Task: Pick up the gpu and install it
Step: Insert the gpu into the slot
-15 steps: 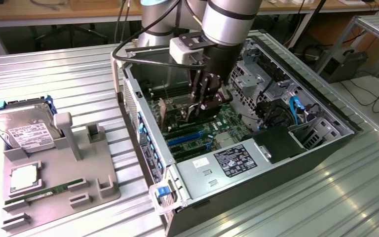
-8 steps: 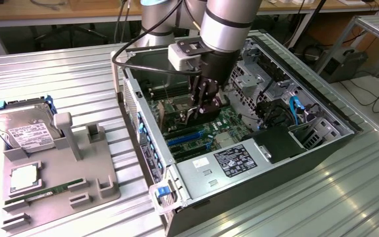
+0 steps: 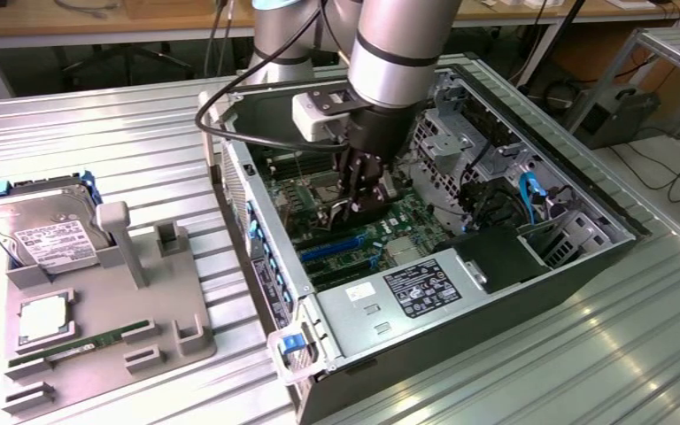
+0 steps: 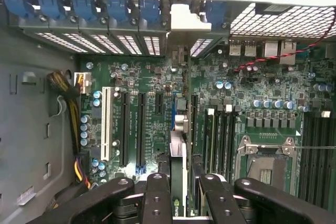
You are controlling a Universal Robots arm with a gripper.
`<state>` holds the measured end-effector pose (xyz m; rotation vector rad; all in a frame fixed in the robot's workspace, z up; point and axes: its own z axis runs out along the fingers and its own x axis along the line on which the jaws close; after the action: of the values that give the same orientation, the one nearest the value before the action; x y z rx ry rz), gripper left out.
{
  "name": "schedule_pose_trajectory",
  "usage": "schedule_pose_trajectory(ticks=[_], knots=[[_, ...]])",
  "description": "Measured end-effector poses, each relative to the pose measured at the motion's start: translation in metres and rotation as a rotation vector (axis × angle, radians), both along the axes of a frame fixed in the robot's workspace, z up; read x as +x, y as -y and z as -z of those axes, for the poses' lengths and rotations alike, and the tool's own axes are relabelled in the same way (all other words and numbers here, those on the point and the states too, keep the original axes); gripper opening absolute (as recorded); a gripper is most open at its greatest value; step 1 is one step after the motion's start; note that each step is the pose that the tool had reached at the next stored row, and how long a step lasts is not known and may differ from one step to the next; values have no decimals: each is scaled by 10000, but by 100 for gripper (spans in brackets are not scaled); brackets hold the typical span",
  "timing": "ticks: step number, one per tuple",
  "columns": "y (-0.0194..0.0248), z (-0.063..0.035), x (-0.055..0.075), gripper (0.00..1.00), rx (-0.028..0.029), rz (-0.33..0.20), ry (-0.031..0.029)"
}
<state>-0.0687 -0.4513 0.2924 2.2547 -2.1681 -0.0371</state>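
Note:
Inside the open computer case, my gripper reaches down over the green motherboard. It is shut on the gpu, which stands on edge between the fingers. In the wrist view the gpu appears edge-on, a thin green card running from my gripper toward the case's rear wall. Its silver end bracket sits at a rear slot opening. The card is lined up over the board between the black expansion slots and the RAM slots. Whether it is seated cannot be told.
A grey fixture tray at the exterior view's left holds a hard drive, a CPU and a RAM stick. Around the gripper stand the power supply, drive cage, CPU socket and yellow-black cables.

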Motion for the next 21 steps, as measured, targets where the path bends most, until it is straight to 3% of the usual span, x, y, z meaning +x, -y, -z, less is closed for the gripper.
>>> schedule_pose_trajectory(ticks=[4, 8, 16, 21], knots=[[0, 56, -34, 26, 0, 46, 57], [2, 128, -46, 26, -1, 188, 58], [58, 162, -47, 26, -2, 355, 59], [60, 196, -46, 26, -8, 856, 27]])
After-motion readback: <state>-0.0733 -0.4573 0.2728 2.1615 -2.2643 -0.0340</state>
